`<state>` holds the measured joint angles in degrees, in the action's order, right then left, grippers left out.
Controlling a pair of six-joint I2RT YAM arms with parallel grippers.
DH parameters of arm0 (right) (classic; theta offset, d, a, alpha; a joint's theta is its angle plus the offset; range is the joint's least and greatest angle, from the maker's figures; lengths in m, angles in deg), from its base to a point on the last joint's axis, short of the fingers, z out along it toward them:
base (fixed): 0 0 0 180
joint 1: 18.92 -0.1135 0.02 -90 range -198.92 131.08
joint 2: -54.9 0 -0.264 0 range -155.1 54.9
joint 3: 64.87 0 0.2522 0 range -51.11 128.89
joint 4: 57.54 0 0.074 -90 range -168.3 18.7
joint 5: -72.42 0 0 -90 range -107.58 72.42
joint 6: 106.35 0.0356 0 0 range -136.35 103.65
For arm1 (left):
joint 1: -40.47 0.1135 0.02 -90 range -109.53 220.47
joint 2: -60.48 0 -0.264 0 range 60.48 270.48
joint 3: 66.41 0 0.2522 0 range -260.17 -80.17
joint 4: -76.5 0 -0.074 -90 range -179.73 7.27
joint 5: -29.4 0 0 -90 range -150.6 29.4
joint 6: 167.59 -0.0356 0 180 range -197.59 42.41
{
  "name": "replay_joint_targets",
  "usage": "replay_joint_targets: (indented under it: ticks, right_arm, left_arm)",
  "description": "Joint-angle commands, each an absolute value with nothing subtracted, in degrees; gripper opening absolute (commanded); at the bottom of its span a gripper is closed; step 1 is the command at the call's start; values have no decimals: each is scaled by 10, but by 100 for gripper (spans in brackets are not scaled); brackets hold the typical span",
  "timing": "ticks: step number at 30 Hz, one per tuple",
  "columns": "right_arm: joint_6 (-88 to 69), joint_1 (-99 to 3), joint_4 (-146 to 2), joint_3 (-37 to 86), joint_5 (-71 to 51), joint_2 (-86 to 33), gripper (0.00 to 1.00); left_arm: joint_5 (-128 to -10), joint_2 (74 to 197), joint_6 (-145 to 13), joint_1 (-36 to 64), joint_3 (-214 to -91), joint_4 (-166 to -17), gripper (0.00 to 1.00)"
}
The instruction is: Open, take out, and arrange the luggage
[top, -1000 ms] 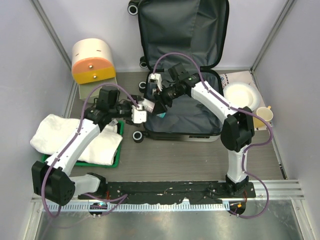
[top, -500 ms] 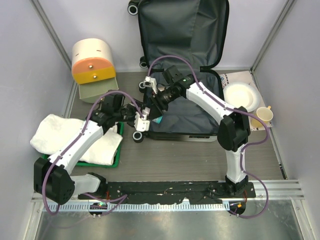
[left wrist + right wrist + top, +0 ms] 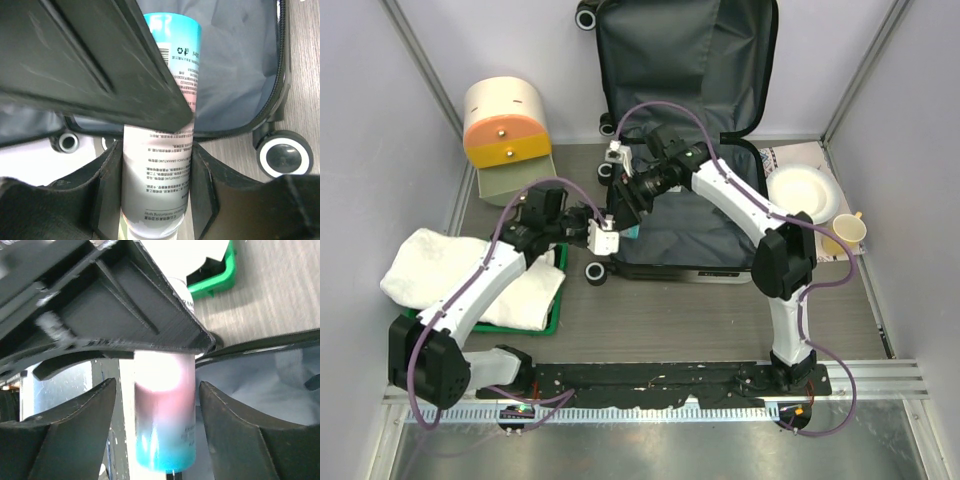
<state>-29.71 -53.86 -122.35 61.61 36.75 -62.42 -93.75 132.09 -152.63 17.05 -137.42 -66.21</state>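
Note:
The luggage lies open at the back of the table, its dark grey lined lid propped against the wall. Over its front left corner a spray bottle, white fading through pink to teal, hangs between both grippers. My left gripper is shut on the bottle at its white end, both fingers pressed to its sides. My right gripper stands open around the teal end of the bottle, with a gap on each side. From above, the left gripper and right gripper meet tip to tip.
A green tray holding a white towel sits at the left. Behind it stands a small cream, orange and yellow chest of drawers. A white plate and a cup are right of the suitcase. A suitcase wheel is close to my left fingers.
My left gripper moved down to the bottle and shut on it. My right gripper, which had held the bottle, has spread its jaws off it.

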Motion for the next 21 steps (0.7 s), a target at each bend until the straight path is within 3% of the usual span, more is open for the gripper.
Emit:
replay_joint_targets:
  ticks: [1,7,12,21]
  right_arm:
    - [-165,-485,-1064,654,391,-608,74]
    - [-11,-388,-851,597,316,-580,75]
    - [-5,-368,-850,579,325,-573,75]
    - [-15,-369,-848,537,335,-552,75]
  left_arm:
    - [-950,1321,-1459,235,-1380,-687,0]
    - [-987,1377,-1499,387,-1441,-650,0]
    - [-967,1481,-1513,477,-1519,-662,0]
    - [-920,1637,-1536,512,-1643,-692,0]
